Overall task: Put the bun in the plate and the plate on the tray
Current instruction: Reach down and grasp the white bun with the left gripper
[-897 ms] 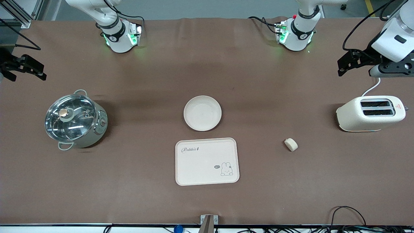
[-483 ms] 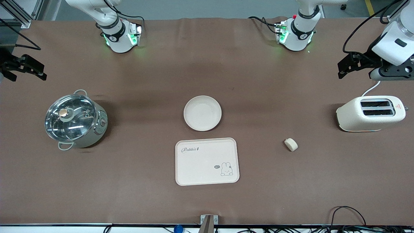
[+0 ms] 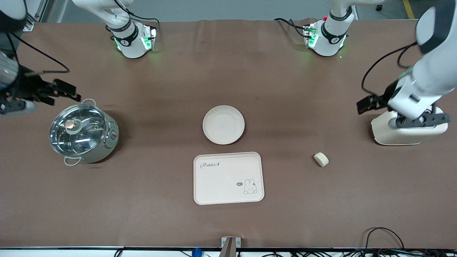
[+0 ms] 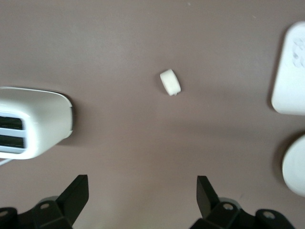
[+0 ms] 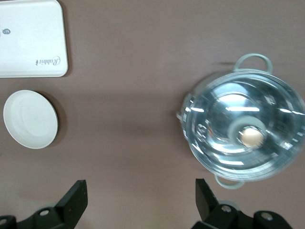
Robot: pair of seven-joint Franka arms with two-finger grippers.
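The bun [image 3: 321, 159] lies on the bare table between the tray and the toaster; it also shows in the left wrist view [image 4: 170, 82]. The round plate [image 3: 224, 125] sits empty mid-table, with the rabbit tray [image 3: 228, 177] just nearer the front camera, apart from it. My left gripper [image 3: 416, 121] hangs open and empty by the toaster, its fingers wide apart in the left wrist view [image 4: 142, 195]. My right gripper [image 3: 16, 104] is open and empty beside the pot, as the right wrist view [image 5: 141, 198] shows. That view also shows the plate [image 5: 31, 119] and tray [image 5: 31, 38].
A white toaster [image 3: 408, 134] stands at the left arm's end of the table, partly covered by the left hand. A glass-lidded pot [image 3: 83, 131] stands at the right arm's end. Cables lie along the front edge.
Both arms have swung in from the table's ends. The left hand moved down over the toaster, the right hand moved toward the pot. Bun, plate and tray have not moved.
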